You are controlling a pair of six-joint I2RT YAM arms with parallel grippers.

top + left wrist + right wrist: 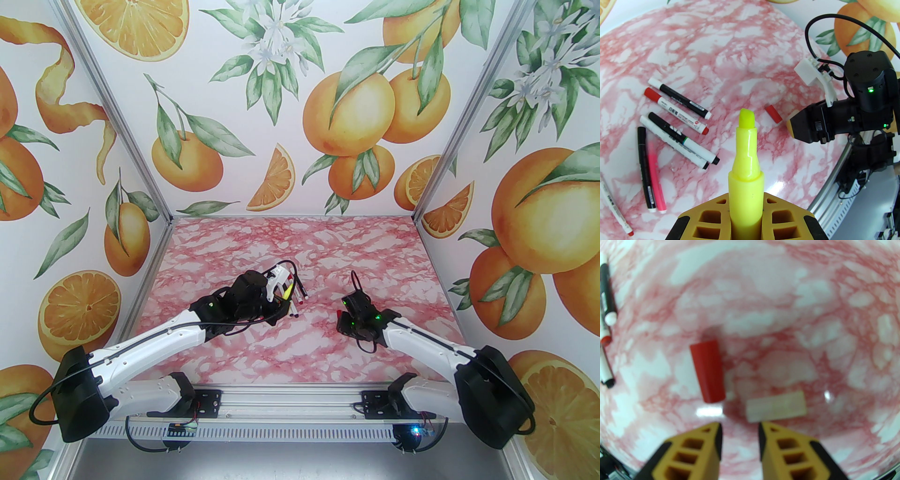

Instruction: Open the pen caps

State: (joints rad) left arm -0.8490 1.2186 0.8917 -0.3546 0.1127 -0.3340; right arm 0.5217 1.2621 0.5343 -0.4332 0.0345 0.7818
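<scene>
Marble table (300, 243): left end effector (746, 201) pinches yellow highlighter (745, 150); right end effector (740, 427) parted, empty.

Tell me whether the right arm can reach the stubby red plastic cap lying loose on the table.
Probably yes. The right gripper hangs open and empty just short of the stubby red plastic cap; nothing lies between them, though a pale plastic cap sits close beside.
</scene>
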